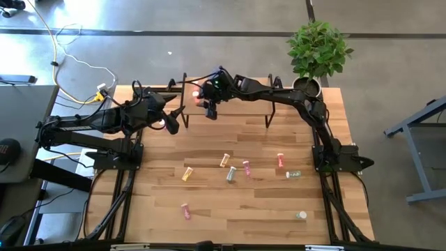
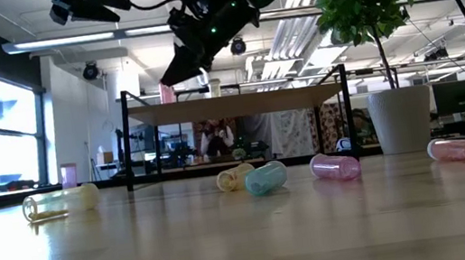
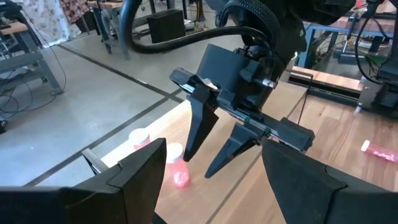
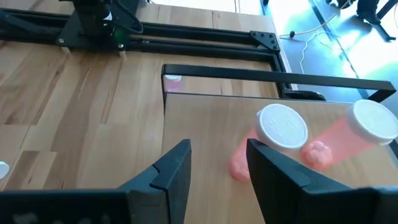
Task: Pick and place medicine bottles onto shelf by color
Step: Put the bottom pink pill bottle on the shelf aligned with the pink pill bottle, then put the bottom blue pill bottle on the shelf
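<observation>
Right wrist view shows our right hand spread and empty above the shelf, two upright red-orange medicine bottles with smooth white caps just beyond its fingertips. Our left hand waits open beside the shelf. More translucent cylindrical bottles lie on the wooden table.

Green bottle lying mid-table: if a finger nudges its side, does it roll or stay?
The green bottle would probably roll: it is a smooth cylinder lying on its side on the flat table. It looks clear and hollow, so likely light, and may skid or slip from a loose pinch.
</observation>
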{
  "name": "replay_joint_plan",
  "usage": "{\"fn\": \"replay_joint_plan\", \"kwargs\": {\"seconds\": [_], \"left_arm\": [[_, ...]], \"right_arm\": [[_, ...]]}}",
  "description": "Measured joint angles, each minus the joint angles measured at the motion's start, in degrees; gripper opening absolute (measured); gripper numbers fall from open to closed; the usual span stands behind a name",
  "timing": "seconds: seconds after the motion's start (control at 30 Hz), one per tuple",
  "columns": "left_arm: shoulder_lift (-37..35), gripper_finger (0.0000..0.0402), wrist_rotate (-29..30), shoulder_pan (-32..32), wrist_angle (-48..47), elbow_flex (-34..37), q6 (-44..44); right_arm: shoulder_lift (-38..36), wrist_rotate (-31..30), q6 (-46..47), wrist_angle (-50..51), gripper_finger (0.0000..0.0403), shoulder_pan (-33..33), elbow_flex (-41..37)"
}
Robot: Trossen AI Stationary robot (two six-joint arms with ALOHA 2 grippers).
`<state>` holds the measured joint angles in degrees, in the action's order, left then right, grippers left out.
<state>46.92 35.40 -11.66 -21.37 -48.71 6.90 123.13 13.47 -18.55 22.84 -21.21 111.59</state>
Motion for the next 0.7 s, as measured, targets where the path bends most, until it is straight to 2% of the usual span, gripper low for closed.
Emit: {"fn": "replay_joint_plan", "kwargs": {"seconds": [0.37,0.5,0.7], "left_arm": [[0.00,0.0257,0.00,0.00,-0.92,0.00,0.64],[0.00,0.0257,-0.02,0.00,-1.95,0.00,1.76],[0.00,0.0257,-0.81,0.00,-6.46,0.00,8.15]], "right_arm": [[0.00,-0.02,0.22,3.15,0.0147,0.37,0.12],[0.00,0.03,0.45,7.23,0.0147,0.76,2.20],[-0.02,0.16,0.67,16.32,0.0147,1.09,7.76]]}}
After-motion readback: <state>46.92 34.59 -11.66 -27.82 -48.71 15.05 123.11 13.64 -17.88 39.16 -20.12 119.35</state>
